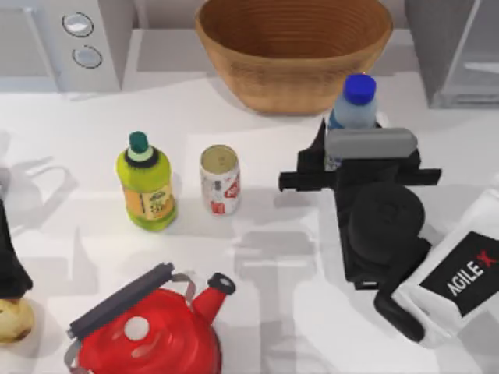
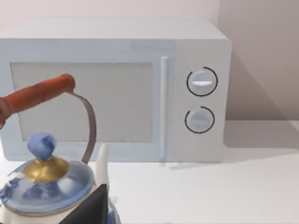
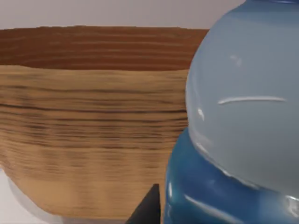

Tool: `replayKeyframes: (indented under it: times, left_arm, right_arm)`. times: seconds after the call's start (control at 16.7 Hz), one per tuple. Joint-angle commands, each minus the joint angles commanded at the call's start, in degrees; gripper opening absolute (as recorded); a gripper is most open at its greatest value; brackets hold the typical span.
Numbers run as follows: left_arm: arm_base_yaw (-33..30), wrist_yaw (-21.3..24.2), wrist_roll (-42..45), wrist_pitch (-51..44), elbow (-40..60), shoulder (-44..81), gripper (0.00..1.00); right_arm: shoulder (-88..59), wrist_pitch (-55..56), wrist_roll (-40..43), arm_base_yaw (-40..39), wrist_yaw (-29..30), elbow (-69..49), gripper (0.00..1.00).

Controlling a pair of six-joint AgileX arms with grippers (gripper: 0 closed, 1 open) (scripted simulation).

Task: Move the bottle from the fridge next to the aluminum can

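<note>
The bottle (image 1: 355, 103), clear with a blue cap and blue label, stands upright at the back right, between the wicker basket and the fridge (image 1: 456, 48). My right gripper (image 1: 351, 131) is shut on the bottle's body, just below its shoulder. In the right wrist view the bottle (image 3: 243, 121) looms very close, with the basket behind it. The aluminum can (image 1: 220, 180) stands upright near the table's middle, well to the left of the bottle. My left arm (image 1: 8, 265) is parked at the table's left edge.
A yellow-green bottle (image 1: 146, 184) stands just left of the can. A red kettle (image 1: 148, 331) sits at the front. The wicker basket (image 1: 292, 48) is at the back centre and a white microwave (image 1: 78, 37) at the back left. A blue-and-white kettle (image 2: 46, 186) is close to my left wrist.
</note>
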State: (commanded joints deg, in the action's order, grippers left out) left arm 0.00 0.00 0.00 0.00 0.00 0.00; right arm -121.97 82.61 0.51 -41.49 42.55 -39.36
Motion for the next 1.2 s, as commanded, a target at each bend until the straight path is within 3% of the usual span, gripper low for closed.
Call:
replayKeyframes:
  times: [0.6, 1.2]
  left_arm:
    - [0.0, 0.0, 0.0, 0.0, 0.0, 0.0, 1.0]
    - [0.0, 0.0, 0.0, 0.0, 0.0, 0.0, 1.0]
  right_arm:
    - [0.0, 0.2, 0.0, -0.7, 0.7, 0.1, 0.0]
    - [0.0, 0.2, 0.0, -0.7, 0.7, 0.1, 0.75]
